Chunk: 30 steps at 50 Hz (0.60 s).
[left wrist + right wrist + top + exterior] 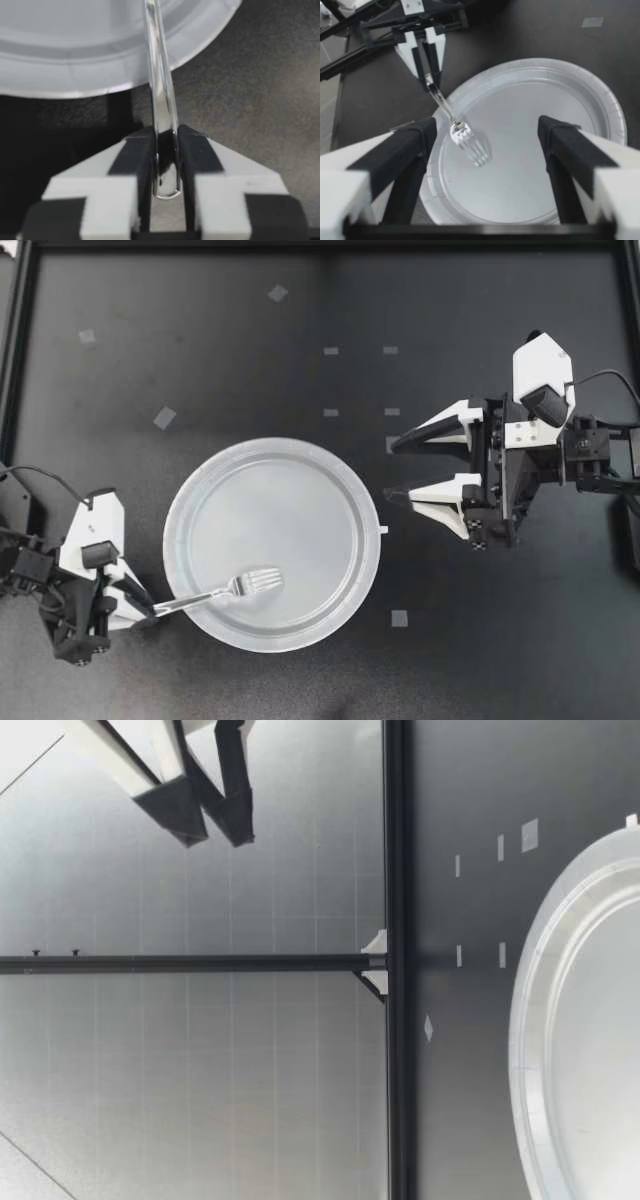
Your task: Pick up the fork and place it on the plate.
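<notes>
Your left gripper has its fingers clamped tight on the end of the fork handle, just off the rim of the plate, with the tines reaching over the plate. Your right gripper hovers beside the plate, fingers spread wide apart.

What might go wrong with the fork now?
1. My left claw pinches only the very end of the fork handle, so the fork might swing or slip out.
2. The tines and much of the handle are over the plate, and the handle crosses its rim. If it is let go here, the fork might tip back off the plate.
3. Lowering it might press the handle on the rim and tilt the plate.
</notes>
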### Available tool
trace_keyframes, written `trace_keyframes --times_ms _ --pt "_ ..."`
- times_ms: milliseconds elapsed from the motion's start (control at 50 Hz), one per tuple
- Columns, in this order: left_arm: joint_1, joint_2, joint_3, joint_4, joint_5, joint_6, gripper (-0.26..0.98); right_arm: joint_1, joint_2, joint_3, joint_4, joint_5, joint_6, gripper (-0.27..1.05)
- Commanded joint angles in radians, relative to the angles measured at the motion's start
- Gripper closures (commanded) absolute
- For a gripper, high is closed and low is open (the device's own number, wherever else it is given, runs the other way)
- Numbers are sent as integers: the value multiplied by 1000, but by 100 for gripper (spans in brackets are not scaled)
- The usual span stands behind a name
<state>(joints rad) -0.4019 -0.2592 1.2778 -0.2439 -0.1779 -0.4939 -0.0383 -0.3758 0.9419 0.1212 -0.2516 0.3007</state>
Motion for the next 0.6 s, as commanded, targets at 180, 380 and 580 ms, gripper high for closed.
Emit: trace_keyframes --times_ms 180,380,580 --pt "-5 -14 40 2 -46 -3 68 -5 14 -17 2 -15 23 0" --pt "-5 -15 37 0 -35 -3 68 -5 21 -26 2 -25 21 0" --pt "-5 -26 32 2 -25 -12 67 -5 20 -28 0 -25 25 0"
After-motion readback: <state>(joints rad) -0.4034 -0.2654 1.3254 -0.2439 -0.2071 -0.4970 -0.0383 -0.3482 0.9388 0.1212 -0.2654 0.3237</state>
